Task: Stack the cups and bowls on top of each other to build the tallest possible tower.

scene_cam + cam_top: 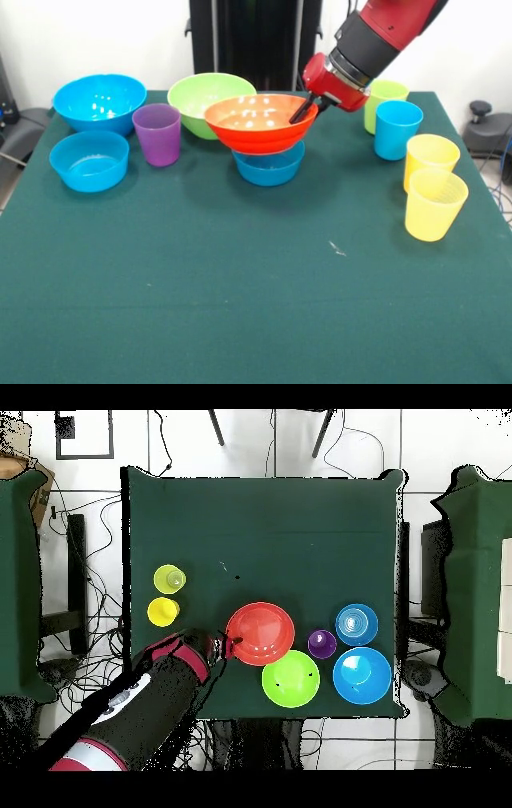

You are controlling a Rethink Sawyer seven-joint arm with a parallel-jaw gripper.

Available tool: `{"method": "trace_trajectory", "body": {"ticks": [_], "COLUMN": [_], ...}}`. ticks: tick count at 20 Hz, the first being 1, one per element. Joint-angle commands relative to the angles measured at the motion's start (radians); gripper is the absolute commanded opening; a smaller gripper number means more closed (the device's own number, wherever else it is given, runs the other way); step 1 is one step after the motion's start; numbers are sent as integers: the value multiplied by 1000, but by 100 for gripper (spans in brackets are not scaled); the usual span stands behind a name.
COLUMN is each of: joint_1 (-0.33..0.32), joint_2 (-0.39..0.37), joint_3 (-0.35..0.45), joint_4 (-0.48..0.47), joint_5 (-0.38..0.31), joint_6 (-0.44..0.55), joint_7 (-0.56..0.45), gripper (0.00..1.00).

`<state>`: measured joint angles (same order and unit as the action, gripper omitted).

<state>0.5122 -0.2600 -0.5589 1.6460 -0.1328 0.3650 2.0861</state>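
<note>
The wide orange bowl point(256, 122) point(260, 633) is held in the air above a small blue bowl point(268, 168) at mid-table. My gripper point(307, 109) point(228, 646) is at the orange bowl's right rim, shut on it, with one black finger point(301, 112) inside the bowl. The purple cup point(158, 134) point(321, 644) stands upright on the table to the left of the orange bowl, apart from it. A lime green cup point(386, 96), a blue cup point(397, 130) and two yellow cups point(430, 160) point(434, 205) stand at the right.
A lime green bowl point(200, 100) point(290, 679) stands behind the orange bowl. A large blue bowl point(100, 102) point(361, 675) and another small blue bowl point(89, 161) point(356, 624) stand at the left. The green tablecloth point(240, 304) stretches to the near edge.
</note>
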Motion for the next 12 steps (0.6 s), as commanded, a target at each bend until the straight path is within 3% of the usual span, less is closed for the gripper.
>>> {"method": "trace_trajectory", "body": {"ticks": [1, 12], "joint_1": [-38, -43], "joint_2": [28, 36], "joint_3": [105, 121], "joint_4": [-36, -28], "joint_5": [40, 39], "joint_6": [35, 24], "joint_7": [132, 132], "gripper": [0, 0]}}
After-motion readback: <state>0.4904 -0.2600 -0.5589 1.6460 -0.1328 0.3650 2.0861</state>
